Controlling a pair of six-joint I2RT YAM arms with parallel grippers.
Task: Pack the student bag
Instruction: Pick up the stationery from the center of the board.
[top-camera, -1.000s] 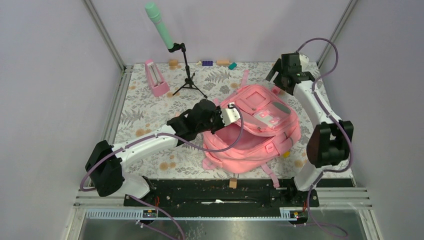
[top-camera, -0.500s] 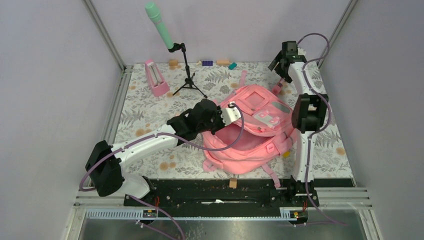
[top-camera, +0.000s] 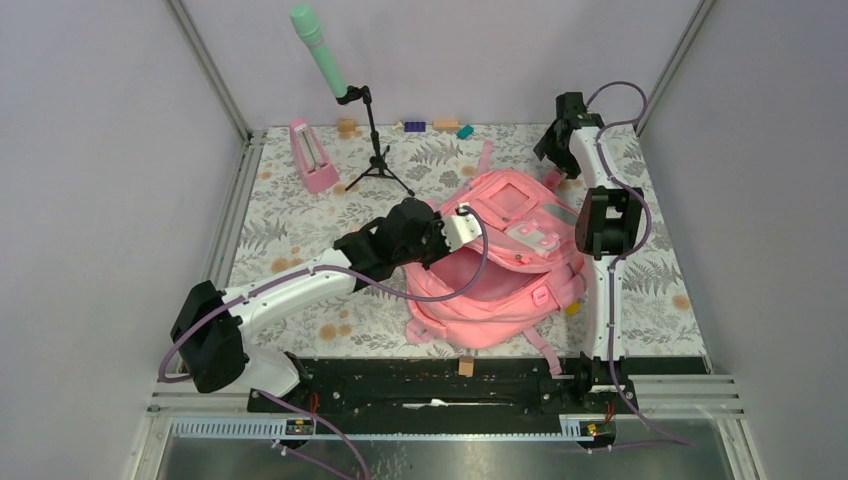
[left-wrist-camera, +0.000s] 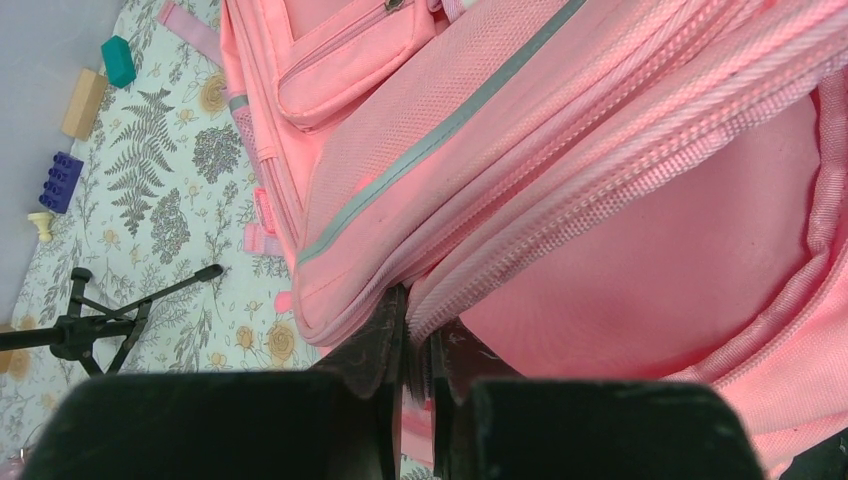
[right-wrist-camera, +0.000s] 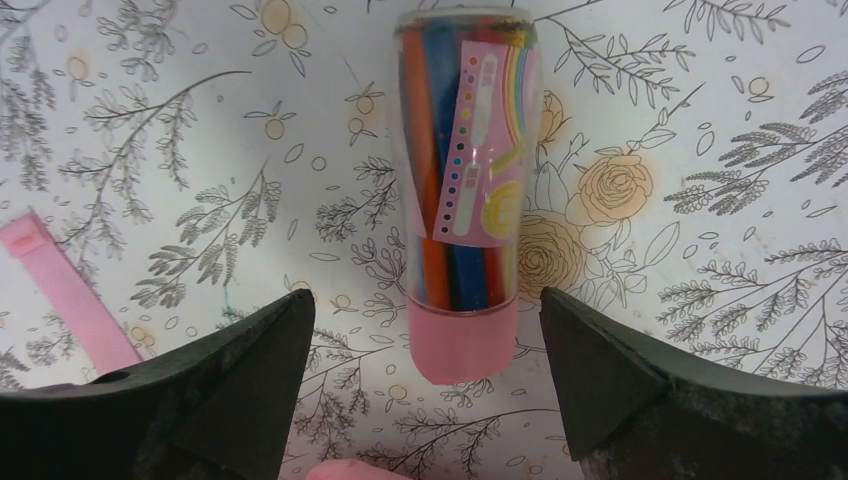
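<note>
The student bag (top-camera: 500, 275), a large soft pink backpack, lies in the middle of the floral table with its main compartment gaping. My left gripper (top-camera: 447, 233) is shut on the zipper edge of the bag's upper flap (left-wrist-camera: 470, 270) and holds it lifted; in the left wrist view its jaws (left-wrist-camera: 418, 335) pinch the pink seam. My right gripper (top-camera: 553, 158) hangs at the back right, beyond the bag. In the right wrist view it (right-wrist-camera: 425, 305) stands open, straddling the pink-capped end of a clear tube of coloured pens (right-wrist-camera: 465, 180) that lies on the table.
A pink metronome (top-camera: 313, 157) and a green microphone on a black tripod (top-camera: 378, 165) stand at the back left. Small blocks (top-camera: 415, 126) line the back edge, and a wooden block (top-camera: 465, 367) sits at the near rail. A bag strap (right-wrist-camera: 60, 290) lies left of the right gripper.
My right arm has stretched toward the back right corner and its gripper now sits lower behind the bag. The left gripper and the lifted flap have not moved.
</note>
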